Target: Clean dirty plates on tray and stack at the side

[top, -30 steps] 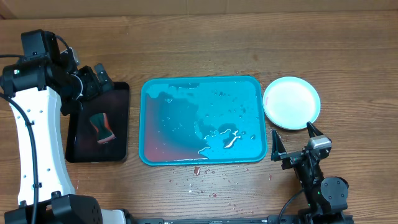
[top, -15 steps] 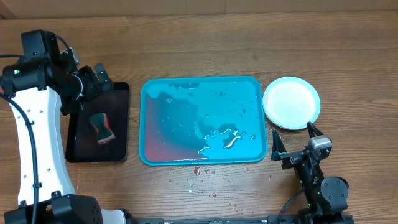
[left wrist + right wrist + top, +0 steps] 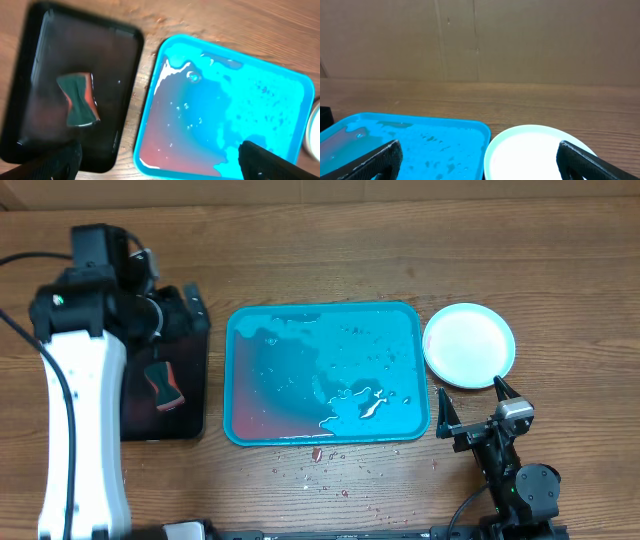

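The teal tray (image 3: pixel 232 380) lies mid-table, holding no plates, wet with puddles and a reddish film at its left. It also shows in the left wrist view (image 3: pixel 145 125) and the right wrist view (image 3: pixel 420 120). One plate (image 3: pixel 468 345) with a clean white centre and light blue rim lies on the table right of the tray, also in the right wrist view (image 3: pixel 530 155). I cannot tell whether other plates lie under it. My left gripper (image 3: pixel 178 312) is open and empty above the black tray (image 3: pixel 190 360). My right gripper (image 3: pixel 473 405) is open and empty, in front of the plate.
A sponge (image 3: pixel 164 385), dark green and red, lies in the black tray left of the teal tray, also in the left wrist view (image 3: pixel 77 99). Small wet red specks (image 3: pixel 318 455) dot the wood in front of the teal tray.
My left arm has swung to the right and now hangs over the black tray's right part. The right arm, the plate and the sponge have not moved.
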